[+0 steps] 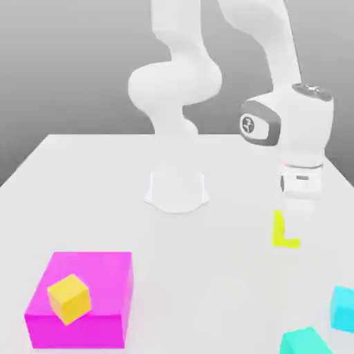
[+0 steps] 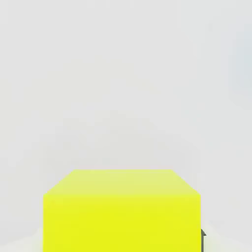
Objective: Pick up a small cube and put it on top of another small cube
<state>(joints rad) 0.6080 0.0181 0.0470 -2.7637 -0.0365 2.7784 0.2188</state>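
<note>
The small cube (image 1: pixel 278 231) is bright lemon yellow and sits low over the white table (image 1: pixel 228 290), on the exterior view's right. My gripper (image 1: pixel 294 227) reaches straight down onto it, and its pale fingers cover most of the cube, leaving an L-shaped strip visible. In the hand view the small cube (image 2: pixel 122 211) looms large and close, with a dark fingertip (image 2: pixel 203 239) against its side. The jaws are shut on the cube. I cannot tell whether it rests on the table or hangs just above it.
A big magenta block (image 1: pixel 104 290) stands at the front of the exterior view's left, with a darker orange-yellow cube (image 1: pixel 69 297) on top. Two cyan cubes (image 1: pixel 342 308) (image 1: pixel 308 342) lie at the front right. The arm's base (image 1: pixel 177 190) stands mid-table.
</note>
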